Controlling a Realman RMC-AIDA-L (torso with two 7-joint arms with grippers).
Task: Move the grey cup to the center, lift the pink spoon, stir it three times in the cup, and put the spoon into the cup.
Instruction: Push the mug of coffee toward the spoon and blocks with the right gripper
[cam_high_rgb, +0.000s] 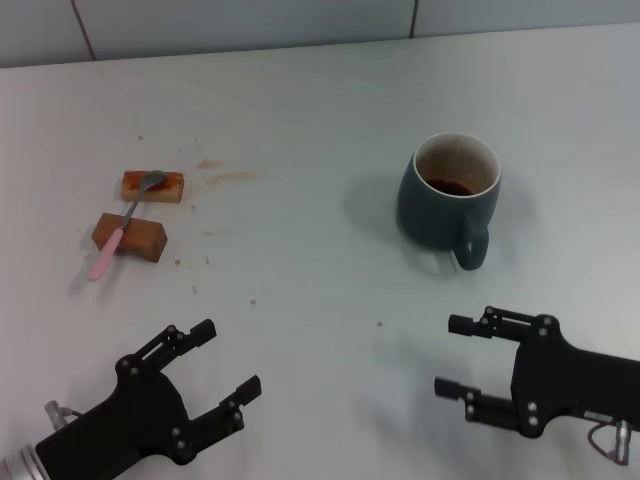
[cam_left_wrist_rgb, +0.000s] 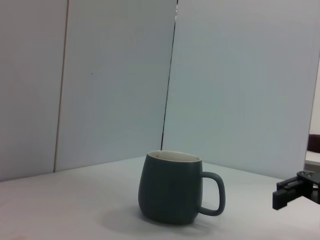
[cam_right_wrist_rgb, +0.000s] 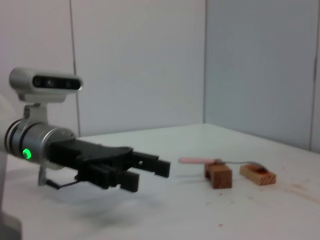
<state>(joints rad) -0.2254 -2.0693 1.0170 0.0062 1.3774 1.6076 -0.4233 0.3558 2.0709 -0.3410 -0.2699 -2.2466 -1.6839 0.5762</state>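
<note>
White bench (cam_high_rgb: 320, 110) is filling my head view, and I am seeing the grey cup (cam_high_rgb: 447, 197) standing upright on the right side, toward the far half, its handle pointing toward the near edge and a dark residue lying at its bottom. The pink spoon (cam_high_rgb: 118, 230) is lying well apart on the left, bridging two brown wooden blocks: its silver bowl is resting on the far block (cam_high_rgb: 152, 186) and its pink handle is crossing the near block (cam_high_rgb: 129, 236) and sticking out past it toward the near left. My left gripper (cam_high_rgb: 232, 357) is hovering at the near left with its fingers spread, holding nothing. My right gripper (cam_high_rgb: 450, 355) is hovering at the near right, just nearer than the cup, fingers likewise spread and holding nothing.
</note>
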